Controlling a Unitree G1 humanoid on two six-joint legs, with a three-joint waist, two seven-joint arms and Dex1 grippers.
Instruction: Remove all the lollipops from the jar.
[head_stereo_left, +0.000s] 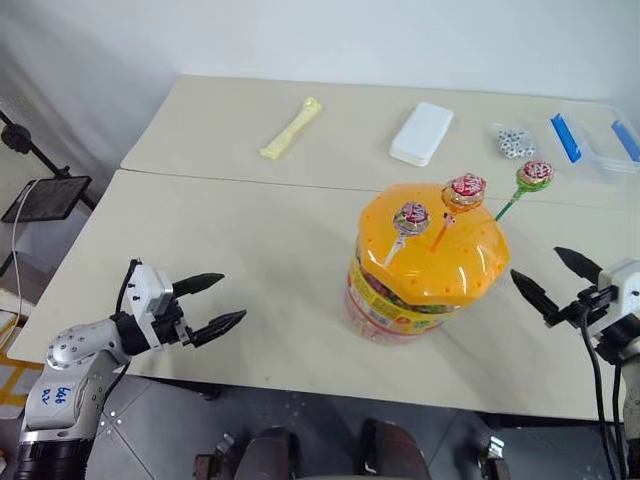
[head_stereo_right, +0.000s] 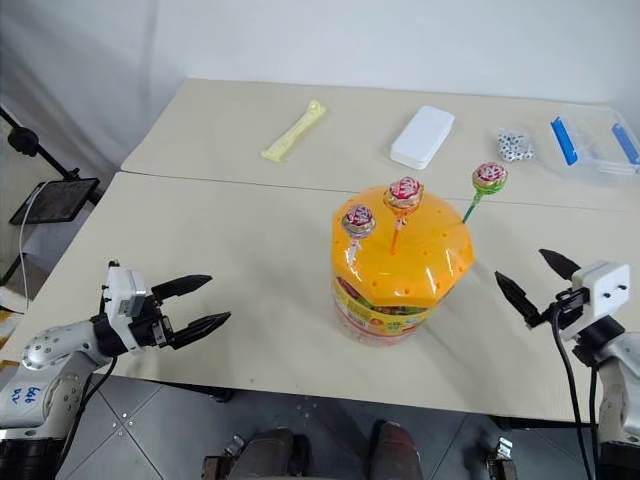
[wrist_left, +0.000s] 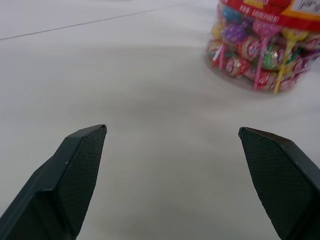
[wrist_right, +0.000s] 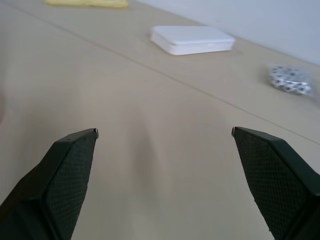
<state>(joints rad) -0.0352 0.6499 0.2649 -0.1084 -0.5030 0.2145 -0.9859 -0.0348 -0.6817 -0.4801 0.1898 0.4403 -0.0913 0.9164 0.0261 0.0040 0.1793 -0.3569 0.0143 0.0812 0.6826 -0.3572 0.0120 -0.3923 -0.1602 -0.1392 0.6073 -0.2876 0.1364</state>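
Note:
The jar, a clear tub with a domed orange lid and a yellow-red label, stands on the near table, right of centre. Three lollipops stick up from holes in its lid: one on a white stick, one on an orange stick, and one on a green stick leaning out to the right. My left gripper hangs open over the table's near left, well away from the jar. My right gripper is open just right of the jar, level with its side. The jar's base appears in the left wrist view.
On the far table lie a pale yellow bone-shaped toy, a flat white box, a small heap of black-and-white pieces and a clear container with blue clips. A black stand is off the table's left edge.

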